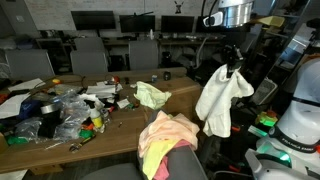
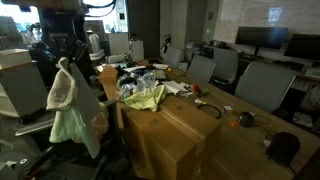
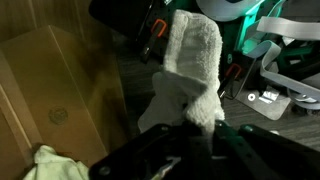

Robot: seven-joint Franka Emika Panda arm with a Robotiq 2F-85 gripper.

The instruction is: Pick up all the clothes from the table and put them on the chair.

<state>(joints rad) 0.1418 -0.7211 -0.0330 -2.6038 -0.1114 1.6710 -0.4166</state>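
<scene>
Office room, with monitors (image 1: 120, 20) and empty seats along the far wall and a long wooden desk (image 1: 120, 125) in the middle.

1. Hand (image 1: 232, 62): raised off the right end of the desk, clear of its edge. It is clamped on the top of a white towel. In the wrist view the fabric is bunched between the fingers.
2. White towel (image 1: 222, 100): hangs straight down from the hand, long axis vertical, lower edge free. In an exterior view (image 2: 72, 110) it hangs just beside the desk's end, apparently touching nothing.
3. Chair (image 1: 190, 162): at the near side of the desk, below and to the left of the hand. It carries a pile of pink and yellow clothes (image 1: 165, 135).
4. Yellow-green cloth (image 1: 152, 95): crumpled on a cardboard box, well apart from the hand, not yet collected. Also seen in the wrist view (image 3: 45, 165).
5. Clutter (image 1: 60, 108): wrappers and small items at the left end of the desk, not part of the task.

Governing relation (judged): the chair sits lower, left of and nearer than the hanging towel. The hand would need to carry the towel left and toward the near side, then descend. The towel's lower edge should meet the pile before release. The remaining cloth lies farther left, on the box.
</scene>
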